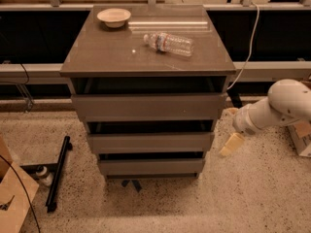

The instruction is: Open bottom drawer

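Cabinet (pixel 77 106): grey-brown, three handleless drawers stacked under a glossy surface (pixel 107 52).
- Bottom drawer (pixel 151 166): found lowest in the stack, just above the speckled floor (pixel 252 193). It is seen as the narrowest front, with a dark gap above it. No interior is shown and nothing touches it.
- Middle drawer (pixel 150 142) and top drawer (pixel 148 107): each is topped by a dark gap.

On the surface:
- Bowl (pixel 113 17): pale, placed at the far left corner.
- Bottle (pixel 168 42): clear plastic, laid on its side right of centre.

Gripper (pixel 227 131): carried on a white arm (pixel 282 106) and held right of the cabinet at middle-drawer height, apart from all fronts. The jaws are spread wide and nothing is held.

Floor:
- Black bar (pixel 58 173): laid at the left.
- Cardboard box (pixel 12 203): placed at the lower left corner.
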Action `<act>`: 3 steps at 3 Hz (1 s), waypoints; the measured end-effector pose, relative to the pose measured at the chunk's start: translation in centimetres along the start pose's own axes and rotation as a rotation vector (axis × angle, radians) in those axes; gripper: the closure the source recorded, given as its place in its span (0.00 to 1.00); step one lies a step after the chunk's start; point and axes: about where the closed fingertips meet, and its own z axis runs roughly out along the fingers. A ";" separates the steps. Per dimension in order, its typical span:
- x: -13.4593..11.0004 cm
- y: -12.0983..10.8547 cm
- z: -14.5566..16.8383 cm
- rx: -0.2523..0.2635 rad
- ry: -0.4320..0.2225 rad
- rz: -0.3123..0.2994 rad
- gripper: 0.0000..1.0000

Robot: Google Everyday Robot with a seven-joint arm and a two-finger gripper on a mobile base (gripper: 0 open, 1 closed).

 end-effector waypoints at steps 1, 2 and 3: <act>0.3 0.7 0.6 -0.019 0.010 -0.001 0.00; 0.2 2.8 3.8 -0.040 0.020 -0.010 0.00; 0.8 4.2 8.3 -0.085 0.026 -0.013 0.00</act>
